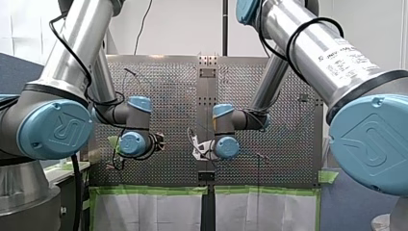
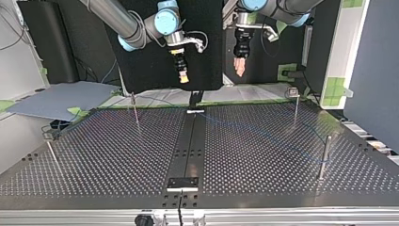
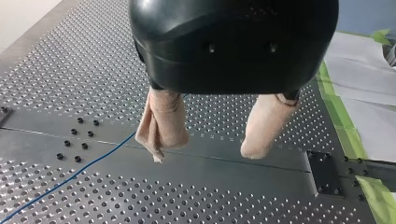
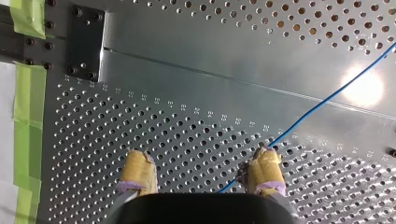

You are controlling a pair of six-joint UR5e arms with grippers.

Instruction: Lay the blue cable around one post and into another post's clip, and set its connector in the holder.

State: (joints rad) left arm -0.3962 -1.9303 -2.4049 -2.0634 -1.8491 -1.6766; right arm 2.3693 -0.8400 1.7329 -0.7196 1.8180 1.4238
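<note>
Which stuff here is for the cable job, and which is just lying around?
For the job: blue cable, metal posts, my left gripper and my right gripper, both open.
Just lying about: grey board beside the table, green tape along its edge.

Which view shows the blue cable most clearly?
The right wrist view: the blue cable runs crisp across the table. The left wrist view shows a shorter stretch, the top view only a faint line, the front view none discernible.

Silver tubes [image 1: 308, 45], blue joint caps [image 1: 55, 130], blk cables [image 1: 75, 192], L beige pads [image 3: 163, 123], R yellow pads [image 4: 266, 170]
</note>
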